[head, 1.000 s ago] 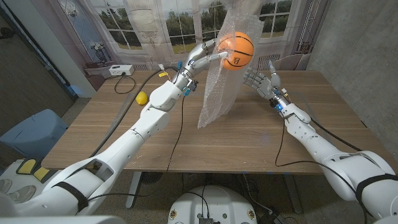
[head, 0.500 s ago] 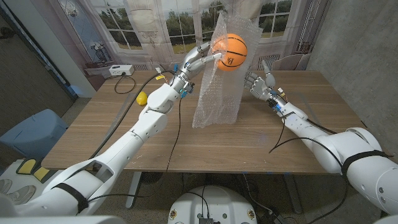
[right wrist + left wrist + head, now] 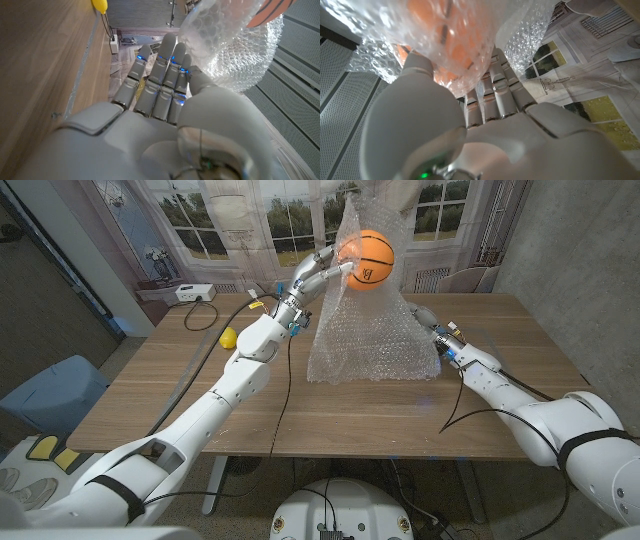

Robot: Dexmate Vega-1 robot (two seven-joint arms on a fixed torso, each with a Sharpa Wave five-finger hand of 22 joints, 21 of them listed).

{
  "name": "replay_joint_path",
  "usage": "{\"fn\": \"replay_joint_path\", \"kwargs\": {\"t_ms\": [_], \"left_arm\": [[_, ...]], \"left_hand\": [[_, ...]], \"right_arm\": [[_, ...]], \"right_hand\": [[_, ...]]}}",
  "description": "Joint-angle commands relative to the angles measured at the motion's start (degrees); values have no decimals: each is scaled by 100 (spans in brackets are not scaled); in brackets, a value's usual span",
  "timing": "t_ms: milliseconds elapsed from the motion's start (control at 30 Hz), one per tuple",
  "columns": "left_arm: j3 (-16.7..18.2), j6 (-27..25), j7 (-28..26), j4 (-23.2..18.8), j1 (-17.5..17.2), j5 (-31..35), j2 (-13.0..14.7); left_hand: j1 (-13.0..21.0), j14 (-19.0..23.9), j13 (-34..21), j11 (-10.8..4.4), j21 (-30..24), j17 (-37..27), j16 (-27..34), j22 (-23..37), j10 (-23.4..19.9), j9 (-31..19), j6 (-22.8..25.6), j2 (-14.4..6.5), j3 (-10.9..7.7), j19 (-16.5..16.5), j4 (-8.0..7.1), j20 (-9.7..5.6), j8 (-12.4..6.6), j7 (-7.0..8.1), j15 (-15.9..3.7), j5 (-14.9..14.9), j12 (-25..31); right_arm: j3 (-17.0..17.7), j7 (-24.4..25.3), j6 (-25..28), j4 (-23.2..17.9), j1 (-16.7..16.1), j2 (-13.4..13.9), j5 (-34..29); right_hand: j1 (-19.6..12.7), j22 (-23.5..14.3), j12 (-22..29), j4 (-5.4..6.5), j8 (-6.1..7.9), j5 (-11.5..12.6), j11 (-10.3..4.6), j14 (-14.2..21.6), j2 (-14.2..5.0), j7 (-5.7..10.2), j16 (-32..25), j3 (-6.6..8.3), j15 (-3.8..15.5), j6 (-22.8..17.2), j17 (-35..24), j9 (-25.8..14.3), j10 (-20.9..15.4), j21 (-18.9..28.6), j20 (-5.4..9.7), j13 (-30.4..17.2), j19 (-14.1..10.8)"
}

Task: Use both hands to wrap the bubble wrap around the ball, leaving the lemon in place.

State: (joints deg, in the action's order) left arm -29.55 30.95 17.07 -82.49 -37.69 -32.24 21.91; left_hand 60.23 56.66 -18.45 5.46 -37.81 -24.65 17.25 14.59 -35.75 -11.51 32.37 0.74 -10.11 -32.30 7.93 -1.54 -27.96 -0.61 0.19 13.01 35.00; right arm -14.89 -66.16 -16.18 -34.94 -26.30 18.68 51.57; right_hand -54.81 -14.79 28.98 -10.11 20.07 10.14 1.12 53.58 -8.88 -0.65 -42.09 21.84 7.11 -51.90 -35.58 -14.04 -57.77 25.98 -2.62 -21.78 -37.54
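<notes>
Head view: lemon point(image 3: 229, 337) sits well apart from bubble wrap point(image 3: 375, 330).

Clear, bubbly and glossy over matt wood
Bubble wrap point(image 3: 372, 340) glistens, clear plastic; ball point(image 3: 371, 259) pebbled orange; table point(image 3: 180, 395) matt grained wood; hands' smooth white plastic.

Ball point(image 3: 371, 259): one, orange
Bubble wrap point(image 3: 372, 340): one sheet
Lemon point(image 3: 229, 337): one, yellow
Robot hands: two, left hand point(image 3: 318, 272) and right hand point(image 3: 165, 100)
Table point(image 3: 200, 395): one, wooden
White box point(image 3: 194, 294): one
</notes>
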Motion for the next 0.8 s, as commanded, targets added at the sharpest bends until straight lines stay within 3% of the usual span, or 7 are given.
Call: {"fn": "replay_joint_path", "kwargs": {"t_ms": [33, 167, 467, 633, 800], "left_arm": [[-5, -676, -517, -474, -147, 530, 444], [-56, -1263, -688, -797, -168, 776, 762], [-326, -2826, -662, -1521, 126, 1369, 1503], [-471, -3398, -562, -1781, 341, 1639, 1725], [-579, -3651, -499, -1899, 492, 1850, 1810]], "left_hand": [[916, 842, -2070, -1552, -48, -23, -29, 18, -1556, -1522, 1639, -989, -493, 28, -493, -14, -451, 186, -1312, 930, 14], [933, 847, -2094, -1509, -84, -40, -39, 11, -1563, -1502, 1639, -992, -499, 23, -490, 10, -438, 149, -1313, 932, 16], [971, 891, -2124, -1417, -156, -77, -42, -4, -1597, -1512, 1662, -1001, -518, 16, -482, 71, -447, 66, -1302, 928, 20], [990, 895, -2130, -1392, -188, -89, -50, -9, -1597, -1517, 1661, -1003, -527, 9, -475, 92, -445, 41, -1299, 924, 15], [1005, 919, -2109, -1381, -220, -105, -52, -16, -1610, -1512, 1674, -1012, -539, 22, -475, 102, -440, 36, -1299, 915, -5]], "right_arm": [[-149, 2454, 671, -2800, -1209, 899, -302], [-279, 3277, 1010, -3623, -1470, 1363, -576], [-531, 4478, 1345, -4692, -1679, 1961, -1139], [-722, 4825, 1639, -5064, -1611, 2205, -1414], [-949, 4918, 1988, -5240, -1438, 2350, -1591]], "right_hand": [[-221, -42, 119, 68, 102, 6, -81, 90, -131, 92, -125, 16, 262, -178, -132, -87, -52, 79, 82, -132, -9], [-253, -55, 149, 96, 98, 3, -83, 68, -147, 87, -136, 1, 241, -114, -144, -116, -10, 107, 84, -189, 7], [-309, -77, 193, 149, 117, 7, -48, 11, -191, 56, -132, -10, 216, -69, -142, -168, 80, 143, 91, -285, 78], [-340, -87, 226, 174, 134, 8, -22, -22, -202, 48, -126, -16, 204, -59, -139, -197, 104, 169, 86, -337, 105], [-355, -94, 250, 190, 147, 8, -19, -43, -203, 43, -122, -22, 194, -55, -136, -215, 113, 189, 75, -370, 114]]}}
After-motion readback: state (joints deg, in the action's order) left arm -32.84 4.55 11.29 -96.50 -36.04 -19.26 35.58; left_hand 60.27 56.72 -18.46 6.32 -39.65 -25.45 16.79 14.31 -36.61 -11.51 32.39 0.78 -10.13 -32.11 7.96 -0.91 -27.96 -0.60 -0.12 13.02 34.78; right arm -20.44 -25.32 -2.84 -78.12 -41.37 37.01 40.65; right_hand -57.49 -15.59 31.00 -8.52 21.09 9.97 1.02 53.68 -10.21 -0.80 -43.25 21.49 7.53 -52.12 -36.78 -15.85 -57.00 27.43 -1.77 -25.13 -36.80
